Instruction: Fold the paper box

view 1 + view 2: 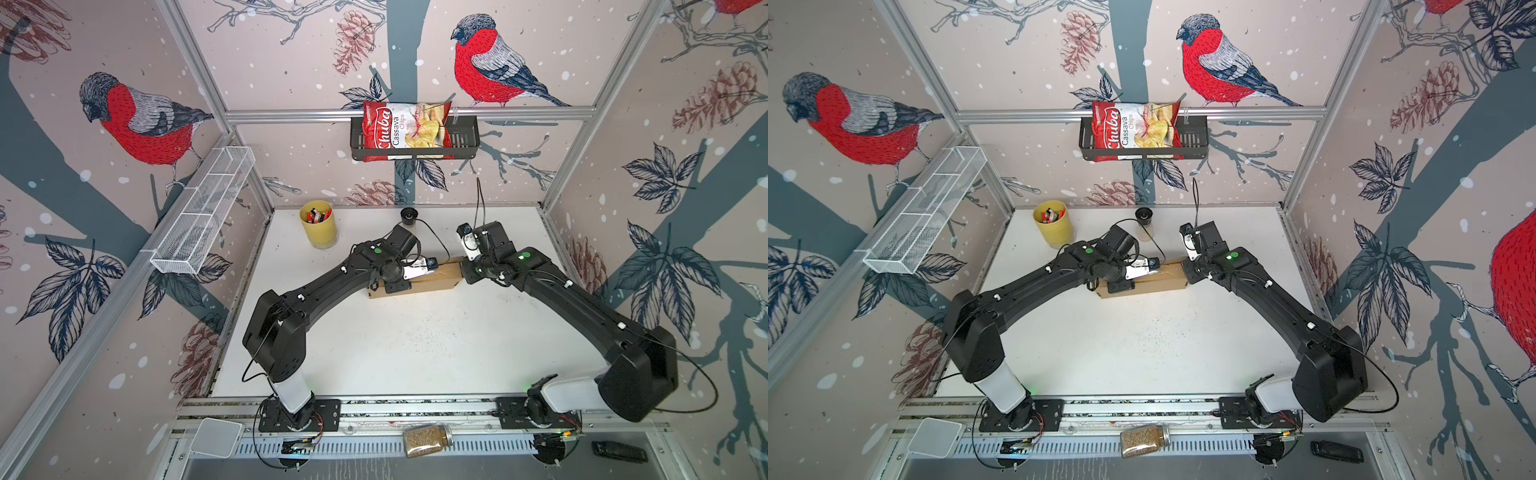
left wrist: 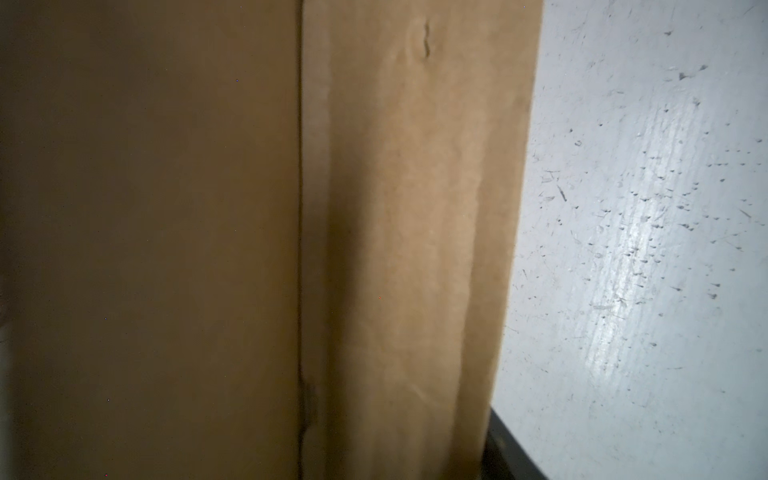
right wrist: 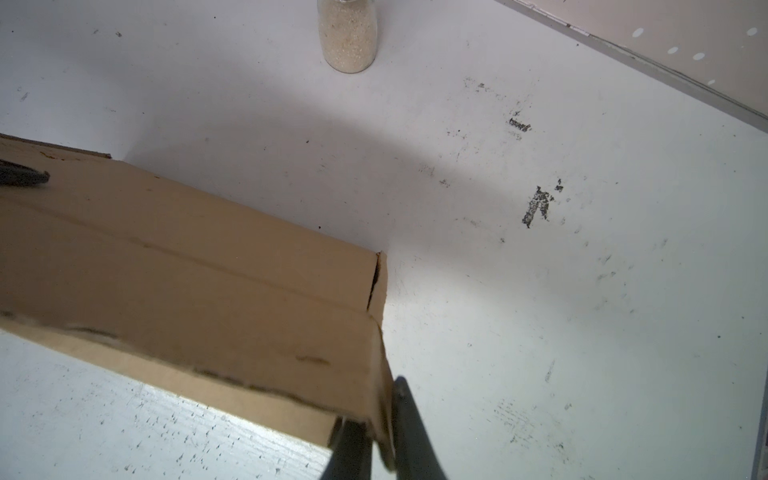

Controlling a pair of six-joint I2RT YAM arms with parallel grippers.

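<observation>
The paper box [image 1: 436, 280] is held up above the table [image 1: 415, 345]; right gripper [image 3: 380, 440] jaws are pinching its end wall, left gripper [image 1: 397, 287] is sitting over the other end, jaws can't tell.

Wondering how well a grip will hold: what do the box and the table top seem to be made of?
The paper box: brown cardboard, matt and unprinted; creased fold lines and frayed cut edges show it. The table top: a hard white board, probably painted or laminated, faintly glossy, with scuffs and dark scratches.
</observation>
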